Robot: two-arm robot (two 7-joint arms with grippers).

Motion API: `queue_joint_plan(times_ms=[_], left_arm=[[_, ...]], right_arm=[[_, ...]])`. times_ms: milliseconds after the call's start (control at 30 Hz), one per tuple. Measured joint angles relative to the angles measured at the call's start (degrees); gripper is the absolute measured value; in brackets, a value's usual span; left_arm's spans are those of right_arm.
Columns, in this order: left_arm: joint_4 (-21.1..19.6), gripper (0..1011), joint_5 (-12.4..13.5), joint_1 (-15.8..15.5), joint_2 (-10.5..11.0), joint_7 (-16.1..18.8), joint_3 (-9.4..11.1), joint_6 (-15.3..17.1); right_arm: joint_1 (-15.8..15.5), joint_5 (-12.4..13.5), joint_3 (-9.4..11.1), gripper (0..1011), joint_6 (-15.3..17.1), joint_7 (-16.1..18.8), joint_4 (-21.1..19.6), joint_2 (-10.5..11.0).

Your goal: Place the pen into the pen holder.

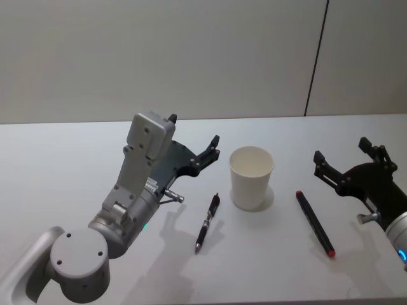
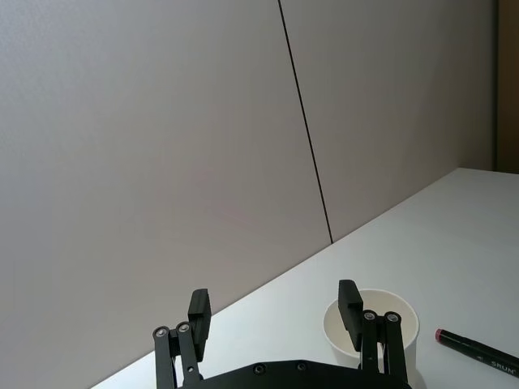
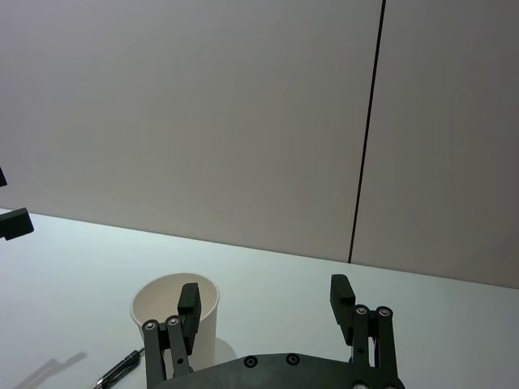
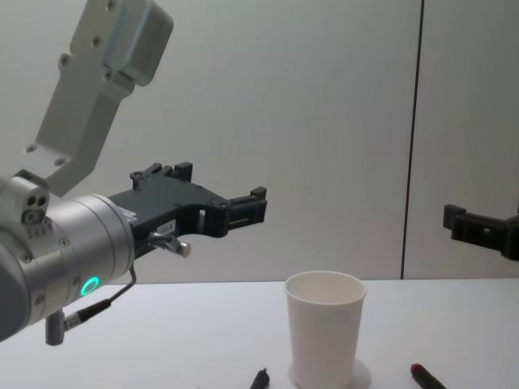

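- Left gripper (image 1: 208,152) hovers left of white tapered paper cup (image 1: 251,178), right gripper (image 1: 340,151) on its right, both sets of jaws wide.
- Black click pen (image 1: 207,223) lies left of cup, outside both jaws; whole in head view, a tip in chest view.

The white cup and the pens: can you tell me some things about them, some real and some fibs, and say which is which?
1. The pen holder stands upright with nothing in it. True.
2. The black pen is inside the pen holder. False: it lies on the table, to the robot's left of the holder.
3. The red-tipped pen lies to the holder's right. True.
4. The left gripper is clamped on a pen. False: its jaws are open, holding nothing, up above the table.
5. The right gripper has its jaws open. True.
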Motion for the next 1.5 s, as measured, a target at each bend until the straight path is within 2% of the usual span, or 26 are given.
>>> queue_joint_plan(times_ms=[1033, 1233, 1500], left_arm=[[0.0, 1000, 0.0, 0.0, 0.0, 0.0, 0.0, 0.0], [0.0, 1000, 0.0, 0.0, 0.0, 0.0, 0.0, 0.0], [0.0, 1000, 0.0, 0.0, 0.0, 0.0, 0.0, 0.0]], right_arm=[[0.15, -0.06, -0.01, 1002, 0.25, -0.02, 0.04, -0.13], [0.88, -0.39, -0.11, 1001, 2.07, -0.49, 0.61, -0.74], [3.06, -0.66, -0.48, 1001, 7.18, -1.98, 2.55, -2.55]])
